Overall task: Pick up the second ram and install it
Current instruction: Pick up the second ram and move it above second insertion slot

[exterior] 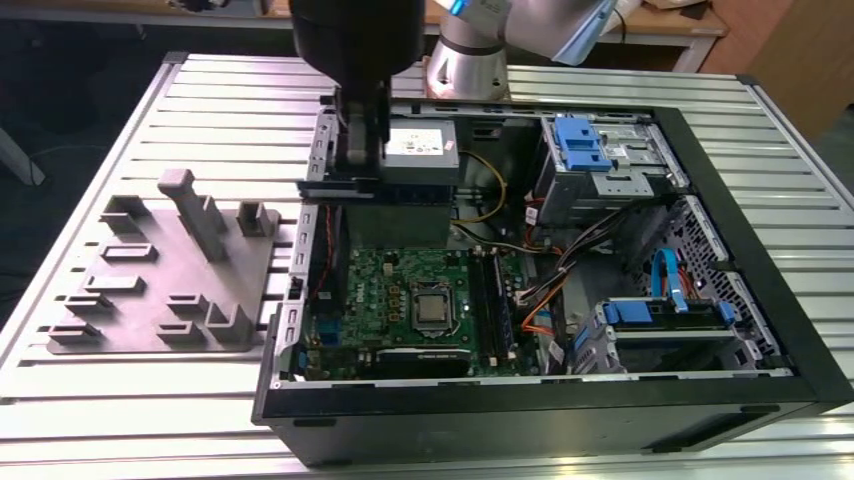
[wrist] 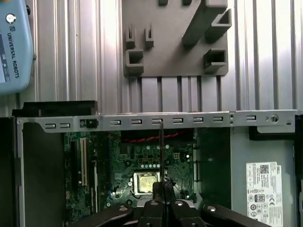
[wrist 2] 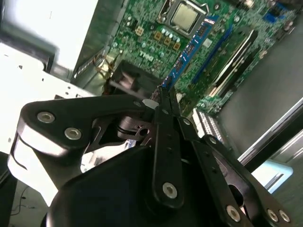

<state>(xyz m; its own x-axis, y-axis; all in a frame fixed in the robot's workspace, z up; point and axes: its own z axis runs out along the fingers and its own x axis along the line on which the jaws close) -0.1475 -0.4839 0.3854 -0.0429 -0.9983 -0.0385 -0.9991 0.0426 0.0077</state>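
Slatted table [exterior: 120, 420]; claw [wrist: 161, 190] clamps second ram [wrist: 161, 146] above open case [exterior: 534, 415].

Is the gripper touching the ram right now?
Touching. In the first wrist view the gripper pinches the ram, a thin dark strip sticking out from between its shut fingertips.

Silver arm [exterior: 467, 68], blue caps [exterior: 585, 35], black gripper [wrist 2: 160, 100].
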